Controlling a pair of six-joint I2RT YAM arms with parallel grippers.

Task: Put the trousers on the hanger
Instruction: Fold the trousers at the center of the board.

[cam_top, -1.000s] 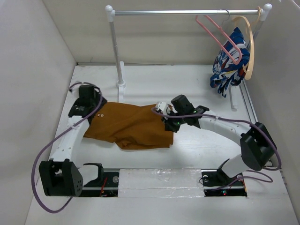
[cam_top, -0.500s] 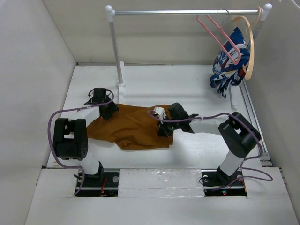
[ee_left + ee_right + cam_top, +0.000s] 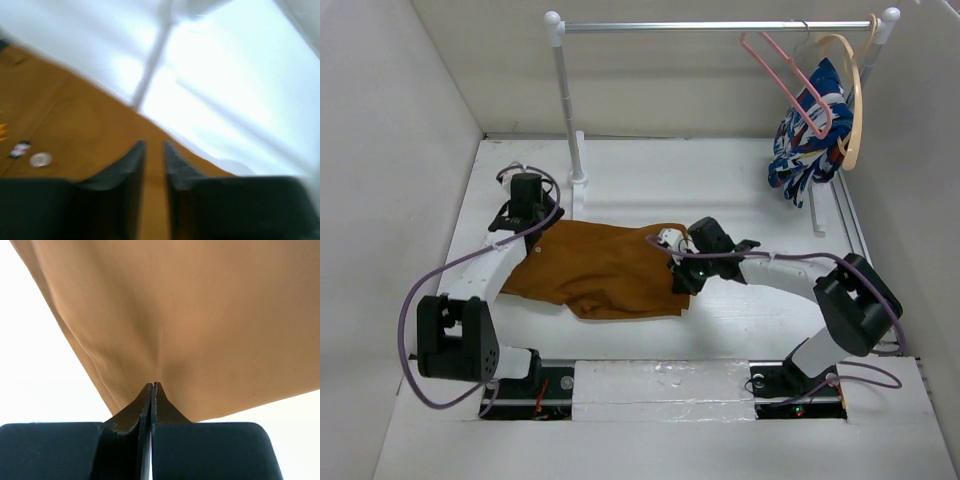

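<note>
The rust-brown trousers (image 3: 600, 268) lie flat in the middle of the table. The pink hanger (image 3: 790, 85) hangs on the rail at the far right, well away from both arms. My left gripper (image 3: 527, 203) is over the trousers' far left corner. In the blurred left wrist view its jaws (image 3: 154, 146) stand a narrow gap apart above the cloth (image 3: 75, 130). My right gripper (image 3: 682, 277) is at the trousers' right edge. In the right wrist view it (image 3: 153, 385) is shut on the cloth (image 3: 200, 315), which puckers at the tips.
A metal rail (image 3: 720, 26) on two posts spans the back; its left post (image 3: 568, 110) stands just beyond the left gripper. A pale wooden hanger (image 3: 852, 100) and a blue, white and red garment (image 3: 808, 135) hang beside the pink hanger. White walls close both sides.
The left arm swung its elbow about, and its gripper shifted toward the far left corner of the trousers. The right gripper stayed on the right edge, shifting slightly. The trousers barely moved.
</note>
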